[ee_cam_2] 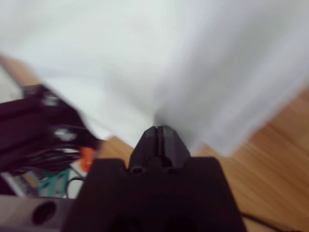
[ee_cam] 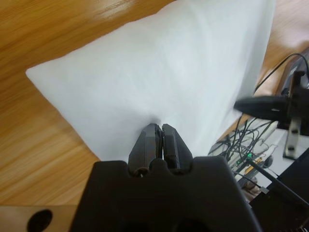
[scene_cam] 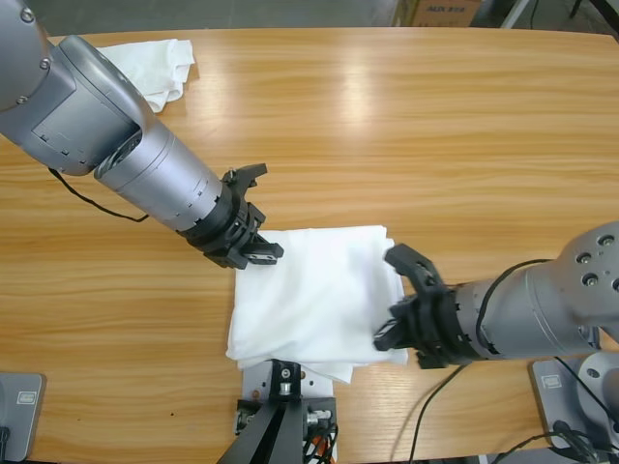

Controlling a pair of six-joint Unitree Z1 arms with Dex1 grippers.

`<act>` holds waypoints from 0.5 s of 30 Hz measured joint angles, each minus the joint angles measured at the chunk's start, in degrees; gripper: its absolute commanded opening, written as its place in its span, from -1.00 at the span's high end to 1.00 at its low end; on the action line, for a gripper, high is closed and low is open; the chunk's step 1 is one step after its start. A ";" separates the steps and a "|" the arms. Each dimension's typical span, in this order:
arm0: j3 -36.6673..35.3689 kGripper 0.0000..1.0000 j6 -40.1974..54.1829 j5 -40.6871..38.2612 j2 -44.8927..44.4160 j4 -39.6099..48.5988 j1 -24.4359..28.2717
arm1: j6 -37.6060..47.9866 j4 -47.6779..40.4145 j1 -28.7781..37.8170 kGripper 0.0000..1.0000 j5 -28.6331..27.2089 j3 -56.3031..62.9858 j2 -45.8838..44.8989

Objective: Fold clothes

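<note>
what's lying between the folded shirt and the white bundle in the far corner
Only bare wooden table and an arm, seen in the high view, between the shirt and the bundle.

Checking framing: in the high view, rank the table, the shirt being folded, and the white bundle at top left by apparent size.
1. table
2. shirt held by neither gripper
3. bundle, partly hidden by an arm, so its full size is unsure

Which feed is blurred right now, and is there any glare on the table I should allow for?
Right wrist view: blurred throughout, the shirt smeared into soft white streaks, though the right tool reads shut over it. Left wrist view: sharp, the left tool shut above the cloth. High view: sharp, with pale glare bands on the table near the far edge; the spare shirts look washed out.
</note>
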 measured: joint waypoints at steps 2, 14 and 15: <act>0.02 1.00 0.00 0.00 0.00 0.00 0.00 | 1.34 2.00 0.01 1.00 -1.08 0.58 0.00; 5.63 1.00 0.00 0.00 -1.26 -1.17 2.59 | 4.62 5.02 0.01 1.00 -4.82 2.09 -1.08; 5.80 1.00 0.00 0.00 -2.40 -1.19 2.78 | 4.63 6.35 0.01 1.00 -5.69 2.07 -2.05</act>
